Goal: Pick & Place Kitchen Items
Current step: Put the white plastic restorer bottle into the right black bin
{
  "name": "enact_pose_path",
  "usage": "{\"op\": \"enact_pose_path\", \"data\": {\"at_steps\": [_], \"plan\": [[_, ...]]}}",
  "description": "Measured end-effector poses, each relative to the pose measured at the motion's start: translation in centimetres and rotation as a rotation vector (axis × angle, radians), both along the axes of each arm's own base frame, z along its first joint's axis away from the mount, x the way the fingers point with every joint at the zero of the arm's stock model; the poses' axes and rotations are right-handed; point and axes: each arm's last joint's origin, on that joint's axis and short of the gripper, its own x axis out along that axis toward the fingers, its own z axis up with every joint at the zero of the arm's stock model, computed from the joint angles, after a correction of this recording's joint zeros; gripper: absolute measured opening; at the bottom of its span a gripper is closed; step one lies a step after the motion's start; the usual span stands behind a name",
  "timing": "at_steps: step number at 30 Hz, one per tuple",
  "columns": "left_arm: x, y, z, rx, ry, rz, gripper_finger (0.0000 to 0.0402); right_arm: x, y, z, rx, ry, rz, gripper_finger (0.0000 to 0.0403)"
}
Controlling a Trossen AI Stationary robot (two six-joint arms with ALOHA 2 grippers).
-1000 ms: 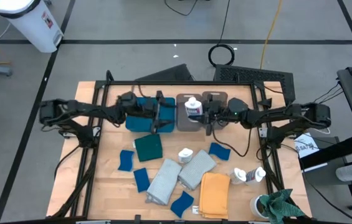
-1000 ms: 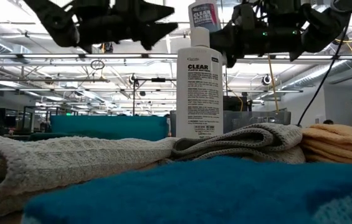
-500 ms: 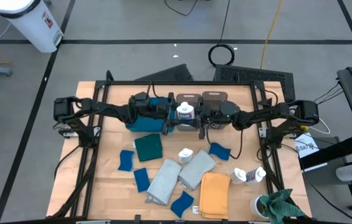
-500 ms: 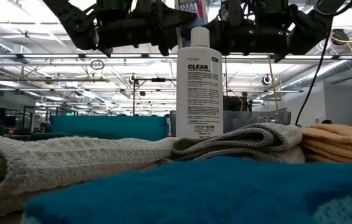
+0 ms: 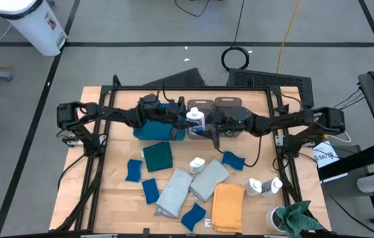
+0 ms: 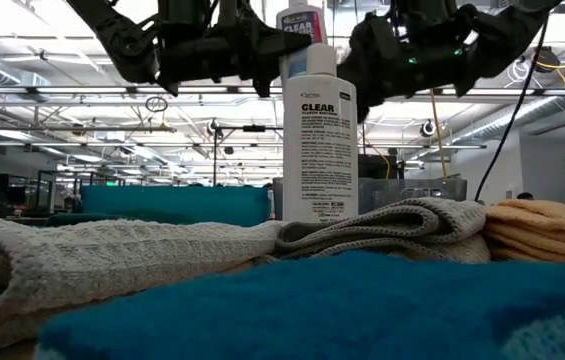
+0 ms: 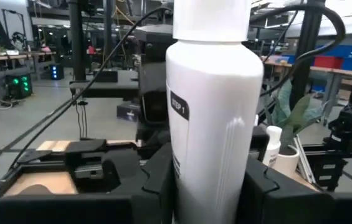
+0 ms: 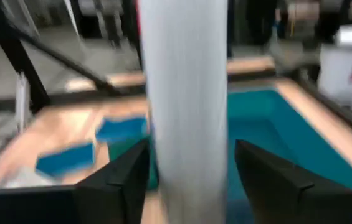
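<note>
A small white bottle with a blue label hangs upright in the air between my two arms, above the far middle of the table. My left gripper reaches in from the left and is shut on it. My right gripper comes level from the right. It is open, with a finger on each side of the same bottle. On the table lie more bottles, blue sponges, pale grey cloths, a dark teal cloth and a mustard cloth. My left gripper pinches the bottle's lower body between its two fingers, one on each side. The fingers come in level from the table's left. The bottle stands upright in the hold, cap up, lifted clear of the table. My right gripper shows a narrow gap at one finger; whether the other finger touches the bottle I cannot tell.
A flat teal tray lies under my left gripper and two grey-brown bins sit behind the bottle at the far edge. A green leafy plant sits in a white pot at the near right corner. Another bottle stands upright among the cloths.
My right gripper carried the bottle from over the bins a little toward the table's left. My left gripper moved toward the right, reached the bottle and shut on it. My right gripper's fingers have then spread apart from the bottle, which stays upright in the air.
</note>
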Motion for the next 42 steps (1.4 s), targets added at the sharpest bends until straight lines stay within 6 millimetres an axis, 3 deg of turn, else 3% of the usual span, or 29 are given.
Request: {"op": "enact_pose_path", "data": {"at_steps": [6, 10, 14, 17, 29, 42], "plan": [[0.0, 0.3, -0.5, 0.01, 0.046, 0.009, 0.0106, -3.0, 0.0, 2.4, -0.011, 0.062, -0.12, 0.0239], [0.1, 0.1, -1.0, 0.029, 0.09, 0.038, 0.0106, -4.7, 0.1, 5.6, -0.06, -0.081, -0.21, 0.0234], [0.2, -0.1, -1.2, 0.058, 0.102, 0.067, 0.0106, -5.2, 0.2, 9.1, -0.072, -0.184, -0.216, 0.0225], [0.2, -0.1, -1.2, 0.064, 0.105, 0.083, 0.0106, -4.6, 0.0, 10.4, -0.08, -0.174, -0.215, 0.0219], [0.2, -0.2, -1.3, 0.059, 0.124, 0.073, 0.0106, -0.2, -0.7, 9.5, -0.079, -0.113, -0.112, 0.0223], [0.2, -0.2, -1.5, 0.06, 0.138, 0.088, 0.0106, -0.2, -0.4, 9.4, -0.071, -0.099, -0.065, 0.0233]]}}
